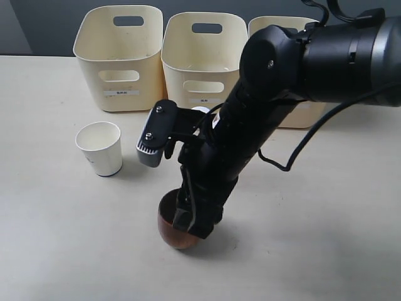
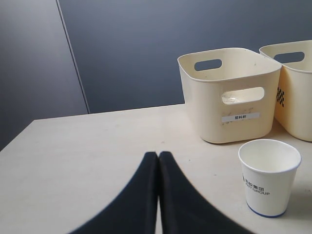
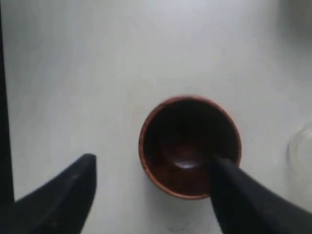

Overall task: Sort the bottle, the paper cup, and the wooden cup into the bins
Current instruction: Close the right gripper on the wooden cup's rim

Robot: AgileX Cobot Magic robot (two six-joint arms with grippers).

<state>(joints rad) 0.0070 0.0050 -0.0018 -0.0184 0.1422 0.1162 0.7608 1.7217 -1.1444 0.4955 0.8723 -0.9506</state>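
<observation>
now gripper [image 3: 152,162] astride wooden cup [image 3: 187,141] rim

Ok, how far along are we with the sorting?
Done: nothing visible; no item shows in the bins. In hand: the right hand is open over the wooden cup, one finger inside its rim, not gripping yet. Left: all three. The paper cup stands on the table; a clear shape beside the wooden cup is probably the bottle. The left hand is shut, empty.
</observation>
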